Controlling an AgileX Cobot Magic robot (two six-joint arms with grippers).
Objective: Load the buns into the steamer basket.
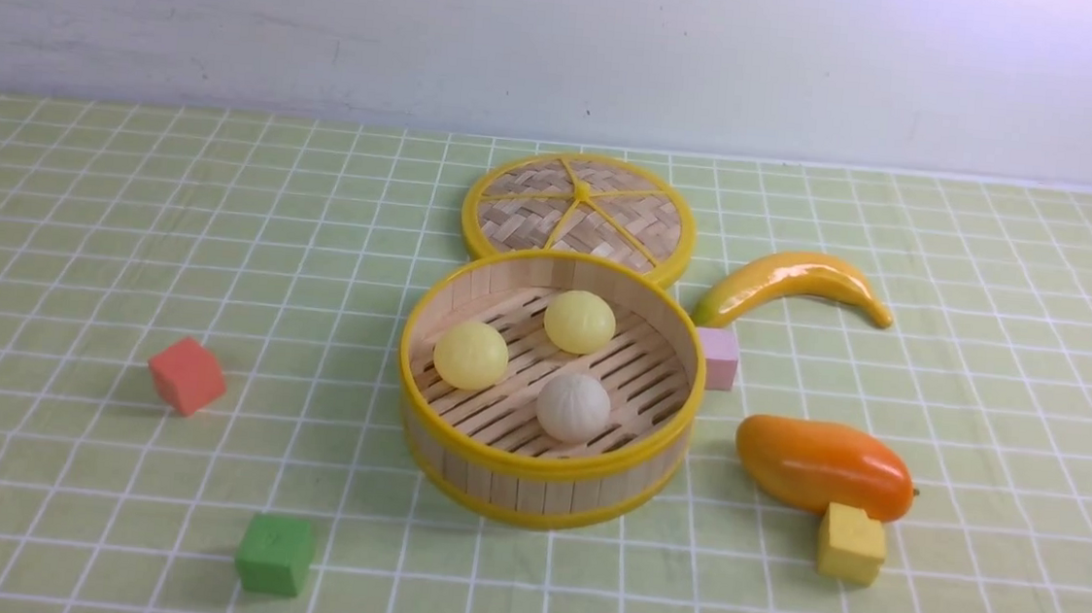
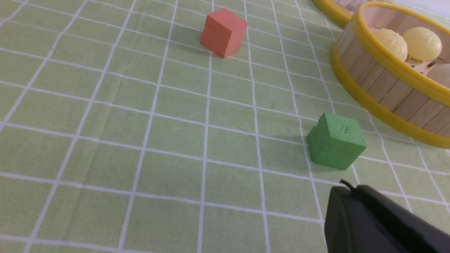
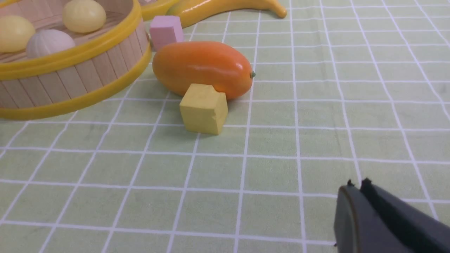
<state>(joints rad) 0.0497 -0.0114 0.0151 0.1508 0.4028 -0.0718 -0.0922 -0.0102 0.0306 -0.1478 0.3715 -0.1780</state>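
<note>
Yellow-rimmed, the basket point(image 1: 541, 462) sits mid-worktop with all three buns on its slatted floor: one yellow bun point(image 1: 471, 355) toward the robot's left, another yellow bun point(image 1: 580, 322) toward the far wall, and the white pleated bun point(image 1: 573, 408) nearest the robot. None touches another, and none is left out on the green checked cloth point(image 1: 74, 240).

Judging by that, the placing step looks finished; nothing of the task remains to pick up. The woven lid point(image 1: 580, 212) lies flat just behind the basket, touching or nearly touching its rim, but the task does not ask for it.

Neither arm shows in the front view. In its wrist view the left claw point(image 2: 346, 188) has its fingers pressed together and empty, low over the cloth near the green cube point(image 2: 336, 146). The right claw point(image 3: 355, 186) is likewise together, only a thin seam between the tips, holding nothing, well apart from the yellow cube point(image 3: 204, 113) that rests against the mango point(image 3: 203, 68).

Any next move calls only for keeping both arms clear of the basket so the buns are not jostled.
</note>
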